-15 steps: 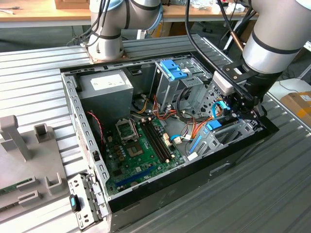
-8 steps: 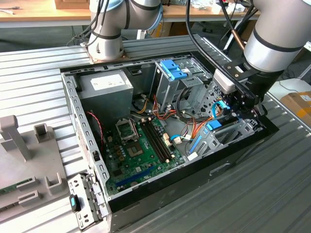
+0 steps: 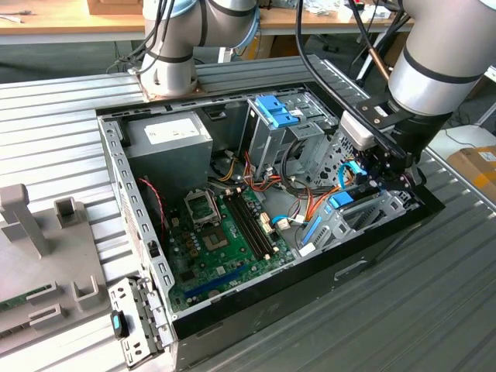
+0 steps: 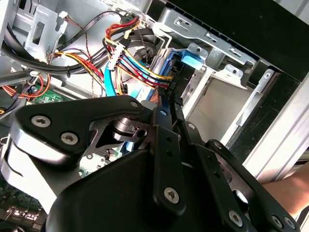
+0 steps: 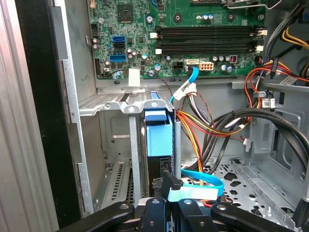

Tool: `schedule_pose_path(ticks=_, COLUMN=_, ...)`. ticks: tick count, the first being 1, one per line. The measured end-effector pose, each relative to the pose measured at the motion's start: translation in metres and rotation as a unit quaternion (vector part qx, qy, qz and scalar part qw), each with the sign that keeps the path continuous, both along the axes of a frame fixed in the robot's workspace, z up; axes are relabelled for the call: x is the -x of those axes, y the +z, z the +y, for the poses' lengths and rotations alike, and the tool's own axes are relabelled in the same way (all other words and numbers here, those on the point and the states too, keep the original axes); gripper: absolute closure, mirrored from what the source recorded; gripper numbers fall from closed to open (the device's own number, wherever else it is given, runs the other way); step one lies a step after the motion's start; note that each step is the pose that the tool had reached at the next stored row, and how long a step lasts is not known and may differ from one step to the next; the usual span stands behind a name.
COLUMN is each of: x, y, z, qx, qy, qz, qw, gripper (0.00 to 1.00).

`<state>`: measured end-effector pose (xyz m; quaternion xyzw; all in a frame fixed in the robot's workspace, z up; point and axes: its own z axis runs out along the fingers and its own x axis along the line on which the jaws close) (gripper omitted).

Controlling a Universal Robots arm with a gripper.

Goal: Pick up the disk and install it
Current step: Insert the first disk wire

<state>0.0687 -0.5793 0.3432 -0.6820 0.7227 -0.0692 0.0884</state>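
Note:
The disk (image 5: 159, 135), grey with a light blue carrier bracket, stands on edge inside a slot of the low metal drive bay (image 5: 111, 104). In the exterior view the disk (image 3: 341, 200) sits at the case's front corner, on the exterior view's right. My gripper (image 5: 170, 178) is shut, with its black fingertips right at the disk's outer end. In the second wrist view the gripper (image 4: 169, 96) points straight at the disk (image 4: 166, 67), fingers pressed close together. From outside, the gripper (image 3: 370, 184) hangs low over the bay (image 3: 380, 213).
Bundled coloured cables (image 3: 302, 201) and a thin blue cable (image 5: 200, 179) lie beside the bay. A tall cage with a blue latch (image 3: 275, 112), the motherboard (image 3: 225, 232) and power supply (image 3: 167, 136) fill the open case. Grey fixtures (image 3: 31, 225) stand outside it. A person's arm (image 4: 285, 186) shows beside the case.

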Motion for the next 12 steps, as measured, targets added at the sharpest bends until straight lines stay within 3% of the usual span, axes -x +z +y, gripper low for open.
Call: schedule_pose_path(ticks=12, x=0.0004, y=0.0001, z=0.0009, qx=0.0005, qy=0.002, qz=0.0000, qw=1.0000, gripper=0.84)
